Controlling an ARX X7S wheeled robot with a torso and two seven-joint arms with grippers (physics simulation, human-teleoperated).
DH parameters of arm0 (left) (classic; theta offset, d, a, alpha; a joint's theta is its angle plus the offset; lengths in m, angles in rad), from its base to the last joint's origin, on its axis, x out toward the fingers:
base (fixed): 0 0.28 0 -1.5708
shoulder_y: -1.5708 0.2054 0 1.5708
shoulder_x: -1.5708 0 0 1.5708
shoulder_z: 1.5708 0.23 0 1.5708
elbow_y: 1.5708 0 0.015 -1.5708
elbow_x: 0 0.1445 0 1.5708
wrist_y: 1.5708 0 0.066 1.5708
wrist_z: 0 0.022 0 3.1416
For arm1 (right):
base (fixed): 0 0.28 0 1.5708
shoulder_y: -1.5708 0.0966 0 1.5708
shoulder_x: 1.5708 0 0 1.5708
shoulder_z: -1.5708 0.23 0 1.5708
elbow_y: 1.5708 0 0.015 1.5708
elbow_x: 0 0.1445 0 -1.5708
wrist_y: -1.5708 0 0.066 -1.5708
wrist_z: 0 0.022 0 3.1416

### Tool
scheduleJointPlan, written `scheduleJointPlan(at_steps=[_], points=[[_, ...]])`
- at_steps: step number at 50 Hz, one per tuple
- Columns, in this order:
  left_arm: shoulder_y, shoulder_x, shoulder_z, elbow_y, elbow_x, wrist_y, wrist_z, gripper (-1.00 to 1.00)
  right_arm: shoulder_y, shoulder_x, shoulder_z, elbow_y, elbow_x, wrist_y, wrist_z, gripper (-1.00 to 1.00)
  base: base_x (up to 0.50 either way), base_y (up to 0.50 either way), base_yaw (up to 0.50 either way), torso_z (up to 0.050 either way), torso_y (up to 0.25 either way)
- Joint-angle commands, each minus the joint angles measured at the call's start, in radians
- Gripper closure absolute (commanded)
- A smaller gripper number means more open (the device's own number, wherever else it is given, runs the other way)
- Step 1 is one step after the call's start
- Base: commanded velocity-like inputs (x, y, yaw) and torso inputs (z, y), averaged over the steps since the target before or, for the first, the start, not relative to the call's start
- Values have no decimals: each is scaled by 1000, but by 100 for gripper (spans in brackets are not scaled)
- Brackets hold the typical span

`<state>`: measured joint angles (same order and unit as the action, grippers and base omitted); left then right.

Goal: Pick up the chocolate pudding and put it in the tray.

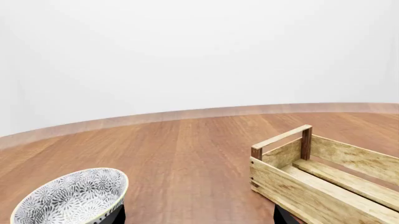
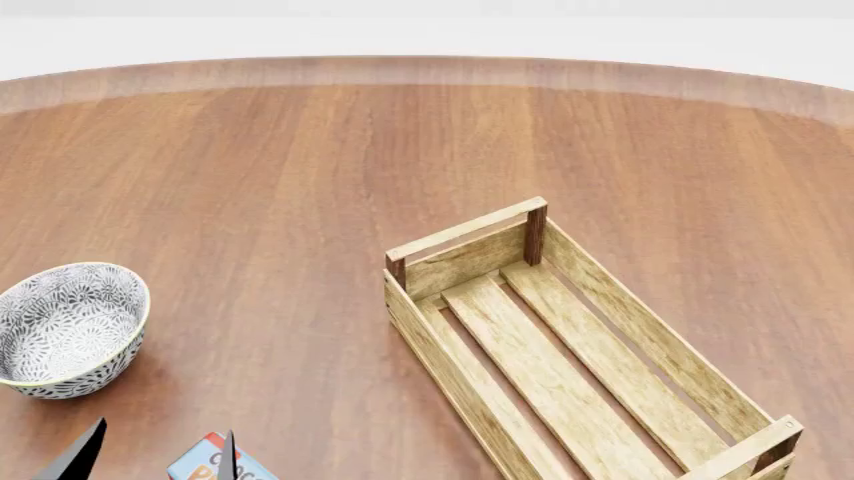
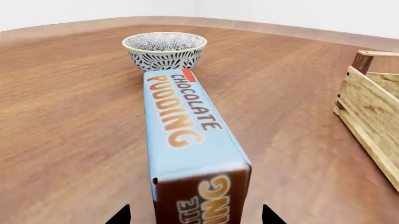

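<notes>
The pudding [image 3: 187, 140] lies flat on the table [image 2: 267, 170], light-blue face up, its long axis running from the right wrist camera straight toward the bowl [image 3: 164, 50]; the far end stops just short of the bowl's foot, though whether they touch cannot be told; the lettering reads along the carton's length, and the near end is a dark brown face with orange letters. The right gripper [image 3: 194, 218] shows only as two dark fingertips [image 3: 119, 217] at the bottom of that frame, one on each side of the near end, spread wider than the carton and apart from it. In the head view only a corner of the pudding [image 2: 211, 462] shows at the lower left edge, below and to the right of the bowl [image 2: 67, 328]; two dark fingertips [image 2: 80, 455] rise there, one left of the carton, one just over it. The tray [image 2: 587, 360] sits at lower right of the head view, well apart from the carton, its long axis running diagonally from centre to lower right corner; bare slats show inside; the bowl's patterned inside holds nothing visible. The left gripper [image 1: 196, 219] shows only as dark tips at the bottom edge of its wrist view, set wide apart, gripping nothing.
</notes>
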<state>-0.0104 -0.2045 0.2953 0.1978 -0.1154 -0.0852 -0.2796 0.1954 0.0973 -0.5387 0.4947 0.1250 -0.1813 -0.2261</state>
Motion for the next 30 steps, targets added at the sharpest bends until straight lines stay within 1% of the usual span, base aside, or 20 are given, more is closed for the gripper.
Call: scheduleJointPlan(at_steps=[1,10,30], points=[[-6,-2,7,-4,-4,-2,-5,-100,27,-7,-10,15,8,7,6,-100,0,0,0,0,0],[-5,-4,10,-12,-10,12,-7,-100,47,-24,-23,77,9,-21,13,-100,0,0,0,0,0],[-10,-8,26,-16,-12,16,-19,-100,72,-28,-41,131,27,-55,24,-100,0,0,0,0,0]])
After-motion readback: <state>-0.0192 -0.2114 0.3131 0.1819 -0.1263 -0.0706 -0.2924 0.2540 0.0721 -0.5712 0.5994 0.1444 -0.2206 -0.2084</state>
